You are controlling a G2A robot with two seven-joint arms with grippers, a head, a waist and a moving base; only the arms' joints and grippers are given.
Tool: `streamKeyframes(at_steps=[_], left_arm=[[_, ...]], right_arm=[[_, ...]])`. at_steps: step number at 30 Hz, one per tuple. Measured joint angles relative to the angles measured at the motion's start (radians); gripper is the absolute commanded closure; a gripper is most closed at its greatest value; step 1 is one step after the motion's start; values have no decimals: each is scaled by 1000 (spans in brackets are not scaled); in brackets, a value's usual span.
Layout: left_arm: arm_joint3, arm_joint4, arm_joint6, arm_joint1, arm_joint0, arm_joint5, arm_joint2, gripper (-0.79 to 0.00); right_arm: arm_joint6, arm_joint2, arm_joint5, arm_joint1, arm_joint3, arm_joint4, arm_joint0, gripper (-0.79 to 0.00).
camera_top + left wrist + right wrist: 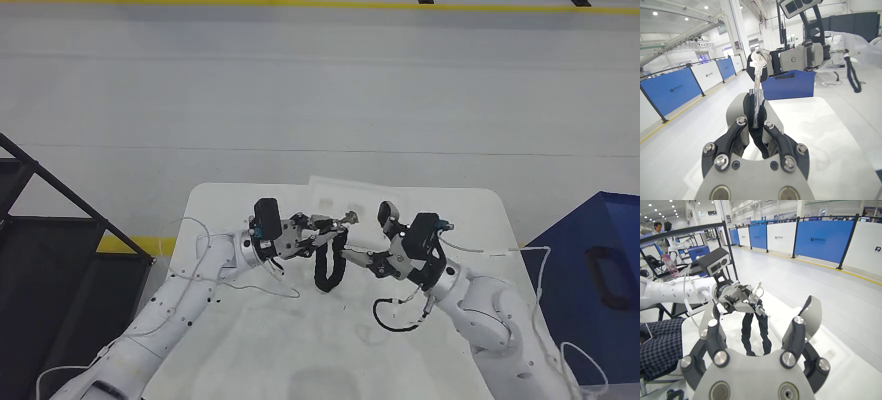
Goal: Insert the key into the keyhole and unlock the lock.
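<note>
One key (758, 62) sits in one cable lock (756, 106), which the left fingers (733, 111) clamp; the right fingers (813, 311) are spread wide, holding nothing.

The left wrist view shows the two grey, plate-shaped left fingers pressed on the lock's polished chrome cylinder, with the silver key's blade entering the cylinder's end and its rough, glittering head standing free. The right wrist view adds the lock's single black braided cable loop (755, 332), which hangs below the left fingers, and a thin wire ring (762, 291) at the key's head. The top view shows the two sets of fingers facing each other over the white tabletop (250, 340), near but apart, with the key between them and touched only by the lock.
</note>
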Motion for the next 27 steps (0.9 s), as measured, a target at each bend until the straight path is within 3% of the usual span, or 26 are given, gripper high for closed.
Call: streamKeyframes(at_steps=[5, 11, 19, 27], left_arm=[[-17, -94, -163, 10, -21, -136, -33, 0], [-57, -145, -316, 15, -45, -151, -23, 0], [-62, -324, -532, 30, -113, -151, 66, 0], [-63, -452, -633, 35, -146, -151, 97, 0]], right_arm=[[192, 40, -114, 21, -4, 57, 8, -785], [384, 42, -118, 35, 4, 103, 38, -785], [382, 55, -84, 38, 19, 110, 45, -785], [372, 55, -116, 43, -7, 39, 51, -785]])
